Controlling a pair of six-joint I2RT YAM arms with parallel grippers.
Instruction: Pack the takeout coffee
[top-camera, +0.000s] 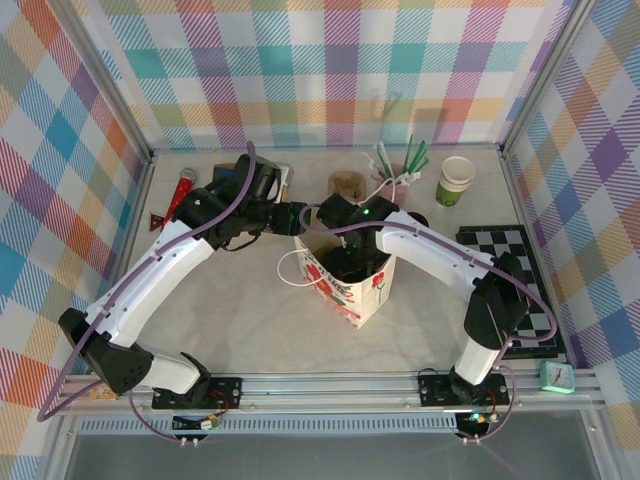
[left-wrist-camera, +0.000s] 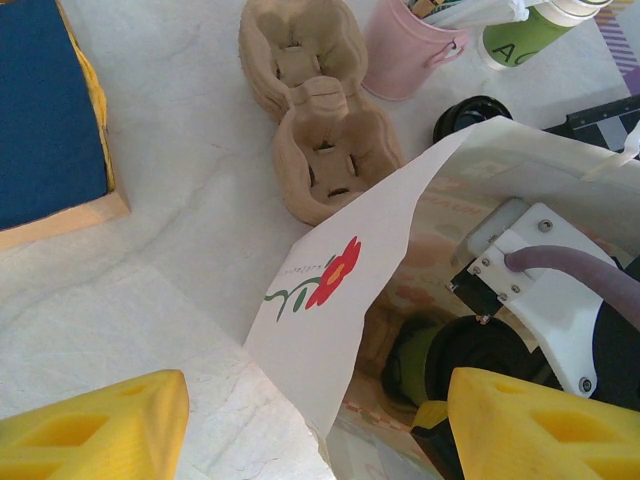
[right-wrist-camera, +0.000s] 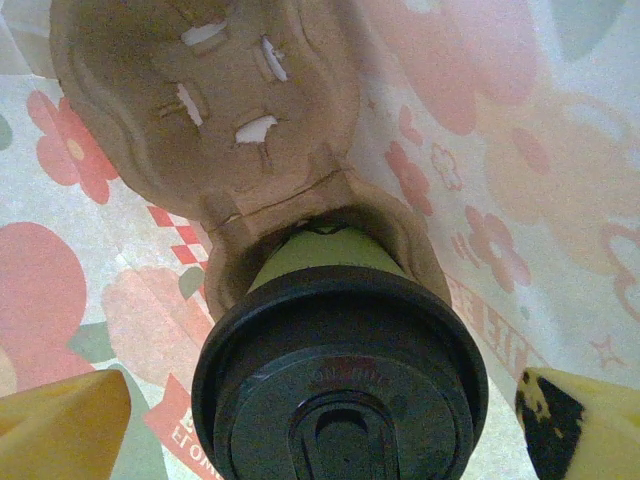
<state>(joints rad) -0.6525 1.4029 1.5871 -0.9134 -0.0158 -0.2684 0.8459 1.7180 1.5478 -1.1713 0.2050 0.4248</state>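
Note:
The takeout coffee, a green cup under a round black lid, stands in one pocket of a brown pulp carrier on the floor of a flower-printed paper bag. My right gripper reaches down into the bag, open, with a yellow finger on each side of the lid and clear of it. In the left wrist view the cup shows inside the bag beneath the right wrist. My left gripper is open over the bag's left end, fingers not touching it.
A second pulp carrier lies on the table behind the bag, beside a pink cup, a green-and-white cup stack and a loose black lid. A blue block lies at the left, a checkerboard at the right.

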